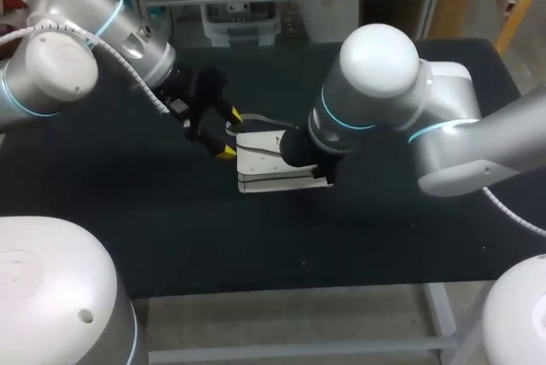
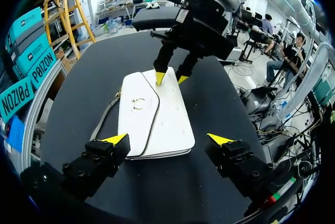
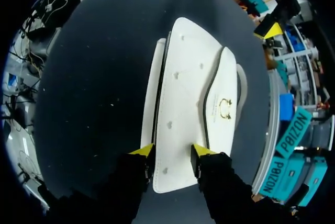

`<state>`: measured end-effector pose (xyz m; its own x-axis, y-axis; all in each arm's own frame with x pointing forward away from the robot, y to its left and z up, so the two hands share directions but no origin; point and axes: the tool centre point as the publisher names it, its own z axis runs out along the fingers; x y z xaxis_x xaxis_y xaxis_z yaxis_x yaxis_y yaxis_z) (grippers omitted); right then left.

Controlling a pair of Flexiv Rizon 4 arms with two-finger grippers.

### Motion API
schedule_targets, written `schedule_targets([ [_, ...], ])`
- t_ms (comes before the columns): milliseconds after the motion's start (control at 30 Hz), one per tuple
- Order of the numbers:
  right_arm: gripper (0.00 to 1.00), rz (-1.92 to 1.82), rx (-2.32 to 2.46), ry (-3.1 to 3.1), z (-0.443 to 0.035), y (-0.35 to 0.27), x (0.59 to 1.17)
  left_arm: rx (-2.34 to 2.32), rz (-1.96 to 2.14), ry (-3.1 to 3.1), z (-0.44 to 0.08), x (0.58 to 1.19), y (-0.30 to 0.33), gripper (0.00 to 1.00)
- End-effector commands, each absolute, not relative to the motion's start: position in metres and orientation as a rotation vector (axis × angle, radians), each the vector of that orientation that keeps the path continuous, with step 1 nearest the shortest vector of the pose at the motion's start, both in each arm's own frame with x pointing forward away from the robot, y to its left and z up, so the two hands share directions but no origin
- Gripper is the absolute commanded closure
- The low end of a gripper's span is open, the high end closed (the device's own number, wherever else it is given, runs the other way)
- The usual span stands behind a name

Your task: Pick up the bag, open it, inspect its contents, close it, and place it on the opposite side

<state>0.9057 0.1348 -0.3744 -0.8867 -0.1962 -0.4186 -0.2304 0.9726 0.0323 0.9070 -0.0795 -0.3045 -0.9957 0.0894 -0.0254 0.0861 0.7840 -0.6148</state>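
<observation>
Right gripper [image 3: 171, 153]: set on one end of white handbag [image 3: 183, 93]; whether clenched cannot be told. Left gripper [image 2: 167, 140]: released, spread wide either side of the opposite end. Handbag: flat, mid black table [image 1: 128, 211], flap [image 3: 222, 103] shut. Handling, judged: hold the body ends, keep clear of flap, lift level.
</observation>
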Motion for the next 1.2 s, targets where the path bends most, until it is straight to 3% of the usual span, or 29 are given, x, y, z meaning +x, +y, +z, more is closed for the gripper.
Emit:
schedule_targets([
  [33, 0.86, 0.116, -0.312, 2.686, -0.383, 0.137, 0.907, -0.191, 1.004, -2.954, -0.306, 0.909, -0.081, 0.00],
  [100, 0.86, 0.117, -0.317, 2.686, -0.385, 0.136, 0.906, -0.214, 0.988, -2.955, -0.306, 0.908, -0.081, 0.00],
  [167, 0.71, 0.119, -0.324, 2.685, -0.387, 0.135, 0.905, -0.239, 0.976, -2.951, -0.306, 0.908, -0.082, 0.00],
  [267, 0.56, 0.121, -0.323, 2.684, -0.388, 0.132, 0.904, -0.261, 0.966, -2.945, -0.307, 0.908, -0.084, 0.00],
  [433, 0.55, 0.113, -0.318, 2.676, -0.386, 0.130, 0.904, -0.281, 0.961, -2.942, -0.308, 0.907, -0.088, 0.00],
  [500, 0.60, 0.111, -0.316, 2.673, -0.386, 0.129, 0.904, -0.287, 0.965, -2.938, -0.310, 0.907, -0.090, 0.00],
  [533, 0.68, 0.111, -0.315, 2.672, -0.385, 0.129, 0.904, -0.296, 0.970, -2.938, -0.310, 0.907, -0.091, 0.00],
  [600, 0.96, 0.110, -0.312, 2.669, -0.386, 0.129, 0.904, -0.314, 0.982, -2.934, -0.311, 0.906, -0.092, 0.00],
  [633, 1.00, 0.110, -0.312, 2.668, -0.386, 0.129, 0.904, -0.330, 0.988, -2.937, -0.311, 0.905, -0.093, 0.00],
  [1200, 1.00, 0.142, -0.295, 2.667, -0.392, 0.134, 0.897, -0.499, 1.128, -3.020, -0.312, 0.895, -0.103, 0.00],
])
